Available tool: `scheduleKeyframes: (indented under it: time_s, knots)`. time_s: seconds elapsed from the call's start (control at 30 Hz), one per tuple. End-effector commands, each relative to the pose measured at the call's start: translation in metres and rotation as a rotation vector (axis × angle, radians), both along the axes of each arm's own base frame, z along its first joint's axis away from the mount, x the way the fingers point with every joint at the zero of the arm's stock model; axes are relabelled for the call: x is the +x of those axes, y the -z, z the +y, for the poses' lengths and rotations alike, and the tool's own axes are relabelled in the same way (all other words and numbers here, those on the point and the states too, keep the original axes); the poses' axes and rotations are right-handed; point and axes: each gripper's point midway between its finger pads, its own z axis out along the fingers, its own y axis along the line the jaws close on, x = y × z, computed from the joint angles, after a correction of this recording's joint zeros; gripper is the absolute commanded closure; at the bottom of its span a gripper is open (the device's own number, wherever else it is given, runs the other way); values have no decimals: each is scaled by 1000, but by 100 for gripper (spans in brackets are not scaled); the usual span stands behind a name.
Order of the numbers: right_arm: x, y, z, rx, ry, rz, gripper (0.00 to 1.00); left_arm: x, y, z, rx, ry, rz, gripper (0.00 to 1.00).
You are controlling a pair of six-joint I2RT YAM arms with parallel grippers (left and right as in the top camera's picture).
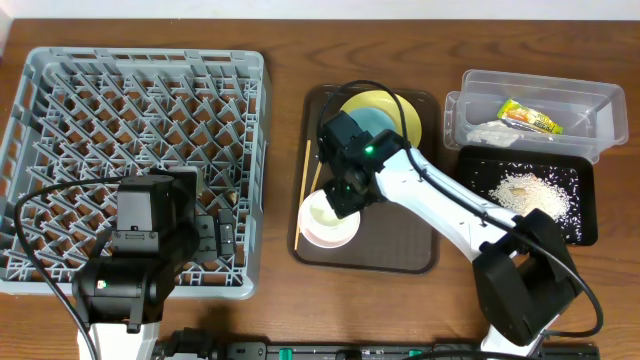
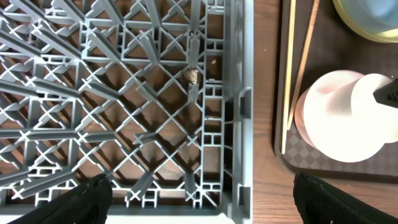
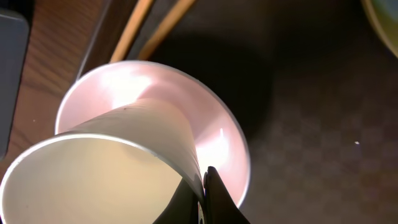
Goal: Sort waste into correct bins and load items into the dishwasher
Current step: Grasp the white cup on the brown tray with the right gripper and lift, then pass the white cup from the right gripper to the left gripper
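Wooden table (image 1: 280, 40), seen from overhead. Grey dish rack (image 1: 140, 58) fills the left of frame, dark-brown serving tray (image 1: 400, 250) sits centre, and both bins are at right.

Right gripper (image 3: 204, 190): jaws pinched tight on the near rim of the white cup (image 3: 99, 180), one finger inside the wall and one outside. The cup sits tilted inside the pinkish-white bowl (image 3: 217, 124), with its mouth toward the lower left of the wrist frame and its base down in the bowl. Bowl and cup are at the lower-left corner of the serving tray.

Left gripper (image 2: 208, 202): spread fully wide with nothing between the fingers. It hovers over the rack's lower-right corner.

What counts for the next move: the rack lies straight left of the held cup. Between them are the tray's left lip and the chopsticks (image 1: 303, 190), which run top to bottom along that edge. My left arm is nearer the rack, but my right has the cup. I judge it must lift clear of the bowl before crossing, or the bowl may drag along.

Wrapper (image 1: 530, 117) is in the clear tub (image 1: 470, 82) and rice (image 1: 530, 190) is in the black tray (image 1: 585, 215). Yellow plate (image 1: 405, 112) and blue bowl (image 1: 372, 120) are not yet loaded.
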Motion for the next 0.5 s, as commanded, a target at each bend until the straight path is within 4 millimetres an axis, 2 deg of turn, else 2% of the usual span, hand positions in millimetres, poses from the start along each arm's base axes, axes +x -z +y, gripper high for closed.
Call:
scheduleKeyframes:
  time_s: [0.0,0.2,0.37,0.47]
  knots:
    - [11,-8,-15,2,50,-14,99,1,-5,-7,-43,19,-9,5]
    - [30,-60,-32,203,105,-41,99,12,-19,-33,-182,84,-74,5]
    - [36,-98,-42,418,103,-27,99,30,-31,-41,-315,-16,-115,5]
    - [34,-117,-36,580,51,11,99,39,-32,-50,-407,-58,-96,5]
